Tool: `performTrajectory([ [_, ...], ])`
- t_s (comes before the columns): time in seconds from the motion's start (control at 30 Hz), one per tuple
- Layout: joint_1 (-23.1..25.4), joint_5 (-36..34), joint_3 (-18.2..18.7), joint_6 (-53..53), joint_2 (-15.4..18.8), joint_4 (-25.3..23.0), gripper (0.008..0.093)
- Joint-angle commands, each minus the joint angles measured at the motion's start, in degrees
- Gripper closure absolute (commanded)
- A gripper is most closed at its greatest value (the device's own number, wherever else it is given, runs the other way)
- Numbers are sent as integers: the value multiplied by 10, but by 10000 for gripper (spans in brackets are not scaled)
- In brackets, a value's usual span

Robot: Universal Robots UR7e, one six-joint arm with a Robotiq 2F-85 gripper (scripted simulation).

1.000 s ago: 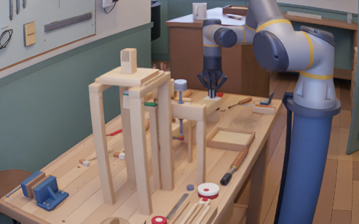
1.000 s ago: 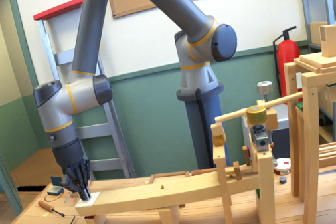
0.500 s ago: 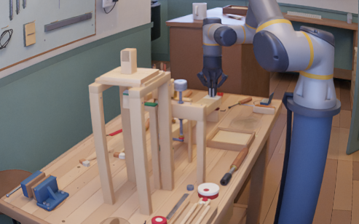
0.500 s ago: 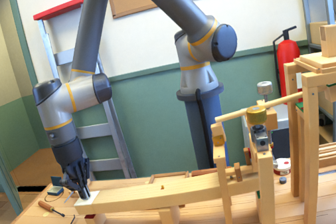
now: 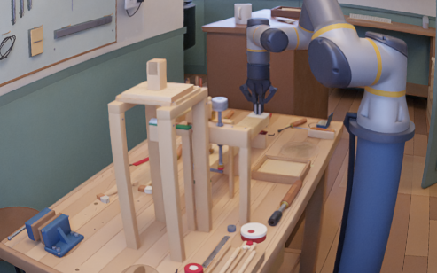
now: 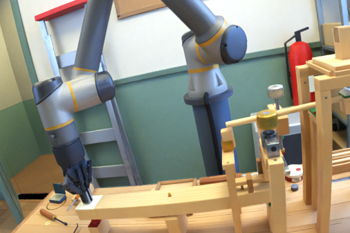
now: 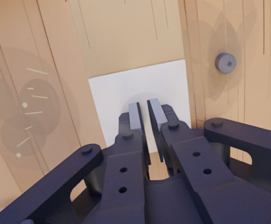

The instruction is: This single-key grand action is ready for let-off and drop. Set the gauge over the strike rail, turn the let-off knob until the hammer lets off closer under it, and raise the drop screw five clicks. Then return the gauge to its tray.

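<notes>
The white front pad of the wooden key (image 7: pixel 139 97) (image 6: pixel 89 202) (image 5: pixel 259 116) lies right under my fingertips, at the bench's far end. The key runs back along the action frame to the hammer, whose yellow-green head (image 6: pixel 267 119) sits on a thin shank below the strike rail. The gauge block (image 5: pixel 156 74) (image 6: pixel 341 42) stands on the plate on top of the tall frame. The grey let-off knob (image 5: pixel 219 104) (image 6: pixel 275 91) stands on its stem behind the key. The tray (image 5: pixel 280 169) lies empty on the bench's right side. My gripper (image 7: pixel 143 112) (image 5: pixel 257 108) (image 6: pixel 86 198) is closed and holds nothing, its tips down at the key pad.
The bench's far edge lies just beyond the key front, with a screwdriver (image 6: pixel 52 216) and a small blue block (image 6: pixel 57 197) near it. A grey button (image 7: pixel 225 62) sits on the bench beside the key. A chisel (image 5: pixel 285 202) lies by the tray.
</notes>
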Motion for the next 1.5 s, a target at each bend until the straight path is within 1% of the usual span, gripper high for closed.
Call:
performTrajectory([
  [0.0,0,0,0,0,-1,1,884],
  [0.7,0,0,0,0,-25,24,884],
  [1.33,0,0,0,0,-30,29,884],
  [1.4,0,0,0,0,-36,35,884],
  [1.47,0,0,-1,0,-51,50,884],
])
